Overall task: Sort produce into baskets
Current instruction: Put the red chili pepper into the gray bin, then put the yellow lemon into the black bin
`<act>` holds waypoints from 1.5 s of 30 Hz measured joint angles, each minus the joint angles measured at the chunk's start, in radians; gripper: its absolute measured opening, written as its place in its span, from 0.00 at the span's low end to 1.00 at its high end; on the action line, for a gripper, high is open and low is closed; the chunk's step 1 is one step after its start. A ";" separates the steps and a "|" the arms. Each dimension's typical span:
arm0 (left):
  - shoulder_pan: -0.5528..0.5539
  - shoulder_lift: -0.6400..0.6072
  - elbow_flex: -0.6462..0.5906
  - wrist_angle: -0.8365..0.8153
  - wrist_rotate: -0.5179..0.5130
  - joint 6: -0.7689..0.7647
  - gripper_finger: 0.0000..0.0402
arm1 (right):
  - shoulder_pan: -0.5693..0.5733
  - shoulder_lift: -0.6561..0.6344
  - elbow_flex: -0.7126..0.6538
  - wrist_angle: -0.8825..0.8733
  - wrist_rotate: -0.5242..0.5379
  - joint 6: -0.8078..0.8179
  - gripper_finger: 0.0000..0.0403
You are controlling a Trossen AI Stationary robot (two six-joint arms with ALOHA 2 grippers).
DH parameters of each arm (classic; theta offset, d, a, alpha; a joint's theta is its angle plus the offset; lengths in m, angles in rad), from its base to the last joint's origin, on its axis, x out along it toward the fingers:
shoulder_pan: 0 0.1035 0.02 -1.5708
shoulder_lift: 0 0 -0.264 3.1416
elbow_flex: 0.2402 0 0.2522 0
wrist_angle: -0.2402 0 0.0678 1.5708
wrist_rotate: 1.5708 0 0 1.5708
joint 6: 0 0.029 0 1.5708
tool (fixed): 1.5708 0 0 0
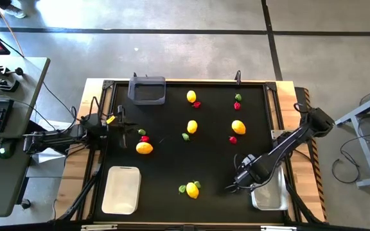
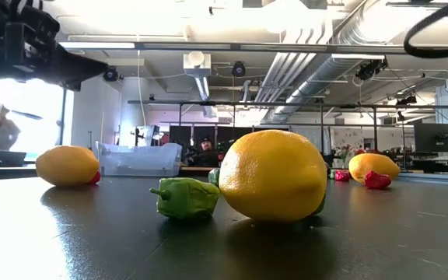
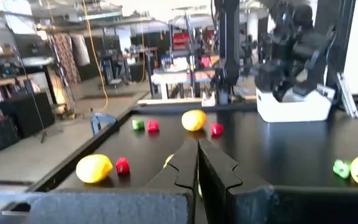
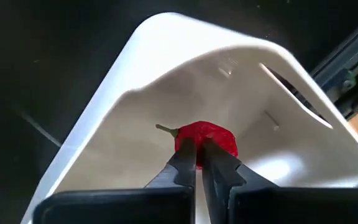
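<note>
Right tool (image 4: 197,163) is poised over the white basket (image 4: 104,134) at the desk's front right corner, its fingers (image 4: 180,167) drawn nearly together with only a thin gap. A red piece (image 4: 207,138) with a small stem is held between the tips. From above, the right arm (image 1: 286,145) reaches in from the right edge, bent down toward that basket.

Left tool (image 3: 197,163) hangs at the desk's left edge, fingers closed together and empty, the arm lying level.

Out on the black desk (image 1: 172,154): a yellow fruit (image 1: 144,148) with a red piece beside it lies nearest the left tool, and another yellow fruit (image 1: 192,190) with a green piece (image 1: 182,189) sits at the front. More fruits are scattered mid-desk. The dark grey basket (image 1: 147,90) stands at the back left, and a second white basket (image 1: 121,189) at the front left.
</note>
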 joint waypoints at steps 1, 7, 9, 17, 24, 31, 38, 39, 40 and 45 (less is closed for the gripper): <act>0.000 0.000 0.000 0.008 0.000 0.006 0.00 | 0.000 0.000 -0.007 0.013 -0.006 -0.009 0.00; 0.000 0.000 0.000 -0.004 0.000 0.037 0.00 | 0.001 0.000 0.016 0.011 0.015 -0.024 0.15; 0.000 0.000 0.000 -0.006 0.000 0.028 0.00 | 0.001 0.000 0.026 -0.005 0.023 -0.024 0.24; 0.000 0.000 0.000 -0.006 0.000 0.054 0.00 | 0.003 0.000 0.101 -0.074 0.022 -0.001 0.48; 0.000 0.000 0.000 -0.007 0.000 0.078 0.00 | -0.005 0.000 0.268 -0.223 0.178 -0.058 0.51; 0.000 0.000 0.000 -0.004 0.000 0.086 0.00 | -0.056 0.000 0.321 -0.172 0.417 -0.193 0.51; 0.000 0.000 0.000 -0.027 0.000 0.111 0.00 | -0.167 0.000 0.251 0.134 0.649 -0.460 0.51; 0.000 0.000 0.000 -0.024 0.000 0.111 0.00 | -0.189 0.000 0.239 0.197 0.687 -0.513 0.51; 0.000 0.000 0.000 -0.021 0.000 0.111 0.00 | -0.214 0.000 0.227 0.256 0.717 -0.569 0.51; 0.000 0.000 0.000 -0.021 0.000 0.109 0.00 | -0.359 0.000 0.134 0.599 0.756 -0.796 0.51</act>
